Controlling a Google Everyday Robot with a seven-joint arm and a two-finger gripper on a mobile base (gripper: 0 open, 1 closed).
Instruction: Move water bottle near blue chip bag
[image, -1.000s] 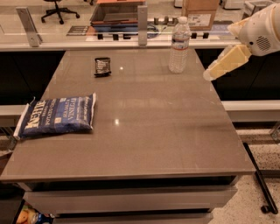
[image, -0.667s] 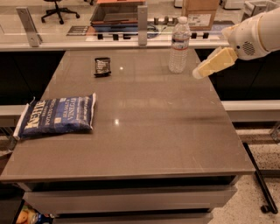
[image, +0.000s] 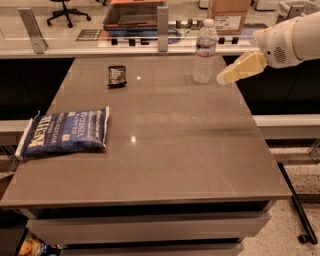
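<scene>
The water bottle (image: 205, 51) stands upright at the far right of the grey table (image: 165, 145); it is clear and ribbed, with a white cap and a label band near its top. The blue chip bag (image: 65, 132) lies flat at the table's left edge, far from the bottle. My gripper (image: 224, 78), with pale yellow fingers on a white arm, hangs just right of the bottle's lower half, close to it but apart from it.
A small black packet (image: 117, 76) lies at the far left-middle of the table. Behind the table runs a counter with a glass screen (image: 100, 30), a box and a tray. A black rail (image: 295, 200) lies on the floor at right.
My gripper has moved left, from beyond the table's right edge to just beside the bottle. The bottle and the bag have not moved.
</scene>
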